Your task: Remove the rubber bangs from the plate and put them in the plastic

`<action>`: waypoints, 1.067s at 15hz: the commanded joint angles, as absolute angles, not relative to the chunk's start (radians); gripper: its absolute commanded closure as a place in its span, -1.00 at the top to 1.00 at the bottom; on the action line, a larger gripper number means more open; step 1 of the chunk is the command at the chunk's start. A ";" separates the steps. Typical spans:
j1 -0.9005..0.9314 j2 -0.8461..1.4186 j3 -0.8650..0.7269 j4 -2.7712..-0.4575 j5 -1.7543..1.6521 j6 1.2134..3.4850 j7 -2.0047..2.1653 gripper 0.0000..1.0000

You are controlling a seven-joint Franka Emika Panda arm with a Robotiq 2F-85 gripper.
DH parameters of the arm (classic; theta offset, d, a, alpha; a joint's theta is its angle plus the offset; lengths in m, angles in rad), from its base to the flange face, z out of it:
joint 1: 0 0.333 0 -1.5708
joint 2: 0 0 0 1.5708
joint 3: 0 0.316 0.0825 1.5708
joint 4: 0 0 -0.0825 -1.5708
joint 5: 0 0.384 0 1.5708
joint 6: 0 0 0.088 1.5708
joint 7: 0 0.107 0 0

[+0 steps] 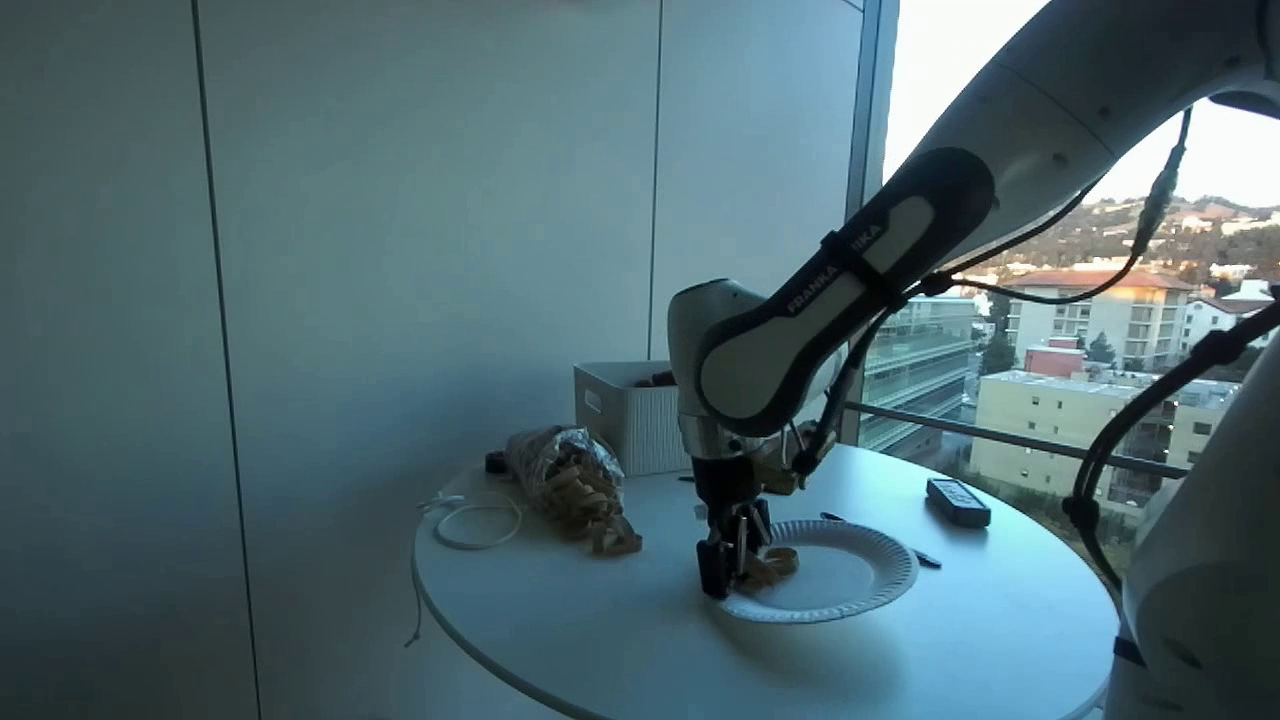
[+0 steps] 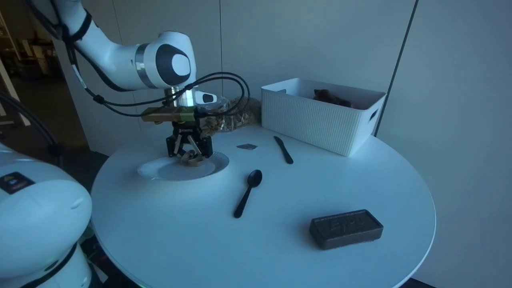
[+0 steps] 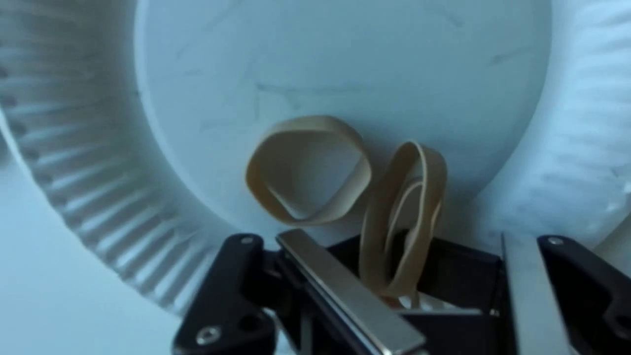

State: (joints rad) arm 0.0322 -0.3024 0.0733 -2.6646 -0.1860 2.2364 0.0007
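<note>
Holding nothing, our spread gripper (image 2: pixel 189 154) should pinch the upright rubber band (image 3: pixel 423 212) low, near the edge of the plate (image 1: pixel 893 562).

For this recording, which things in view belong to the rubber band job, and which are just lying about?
Part of the job:
bands
plate
gripper
bag, likely the "plastic" meant

Seemingly just lying about:
spoon
knife
eraser
bin
brown thing in the bin
loop
</note>
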 commanded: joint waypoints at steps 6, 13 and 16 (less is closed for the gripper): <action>0.100 -0.550 0.191 -2.757 -0.381 2.273 0.022 -0.93; 0.157 -0.630 0.192 -2.748 -0.399 2.454 -0.034 -1.00; 0.116 -0.524 0.180 -2.755 -0.402 2.615 -0.039 -1.00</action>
